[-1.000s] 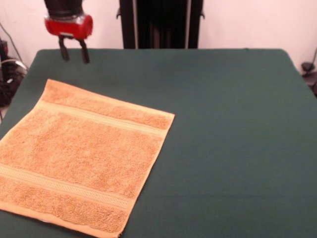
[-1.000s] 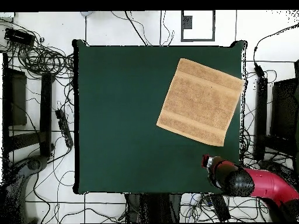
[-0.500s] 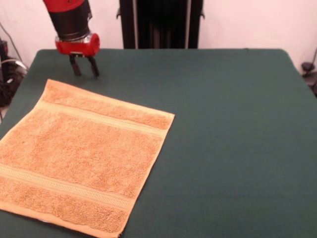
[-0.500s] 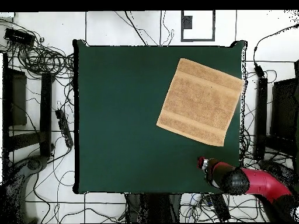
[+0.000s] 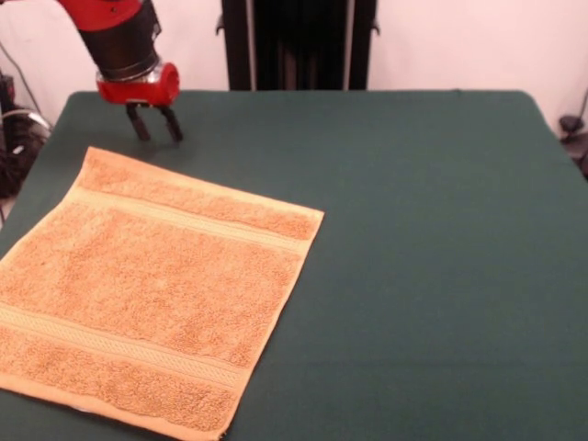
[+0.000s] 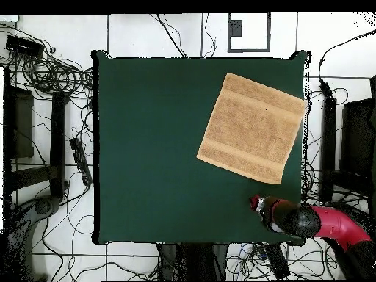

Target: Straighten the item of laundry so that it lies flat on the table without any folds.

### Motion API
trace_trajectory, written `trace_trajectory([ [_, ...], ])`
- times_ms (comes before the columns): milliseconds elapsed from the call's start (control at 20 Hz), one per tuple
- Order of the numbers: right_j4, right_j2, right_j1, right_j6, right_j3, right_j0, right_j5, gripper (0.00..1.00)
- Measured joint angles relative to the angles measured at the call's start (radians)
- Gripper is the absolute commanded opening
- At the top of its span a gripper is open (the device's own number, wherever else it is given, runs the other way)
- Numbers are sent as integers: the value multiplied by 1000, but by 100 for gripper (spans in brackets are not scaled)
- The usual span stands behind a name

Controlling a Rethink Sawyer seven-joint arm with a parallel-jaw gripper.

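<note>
Lying flat, towel point(image 5: 152, 289) overhangs table point(image 5: 432, 257) edge; pincer point(image 5: 154, 129) released beside its corner.

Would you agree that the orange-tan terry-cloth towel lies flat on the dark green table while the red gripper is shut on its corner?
Not quite: the red gripper is open and holds nothing, just beyond the orange-tan terry-cloth towel, which lies flat on the dark green table, as the front view shows.

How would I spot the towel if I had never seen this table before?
Find the big dark green table. On it lies one flat, roughly square orange-tan towel, spread out with no folds showing. It is the only fuzzy cloth there, with flat woven bands near two opposite edges, and the open red and black gripper hovers beside one corner, not touching it.
</note>
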Motion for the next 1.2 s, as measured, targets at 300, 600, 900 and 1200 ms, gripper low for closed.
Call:
trace_trajectory([
  [300, -1, 20, 9, 0, -16, -6, 51, 100],
  [600, 0, 23, -39, 0, -17, 3, 56, 100],
  [900, 61, 23, -205, 0, -16, 32, 64, 100],
  [1200, 142, 23, -334, 0, -15, 58, 104, 100],
])
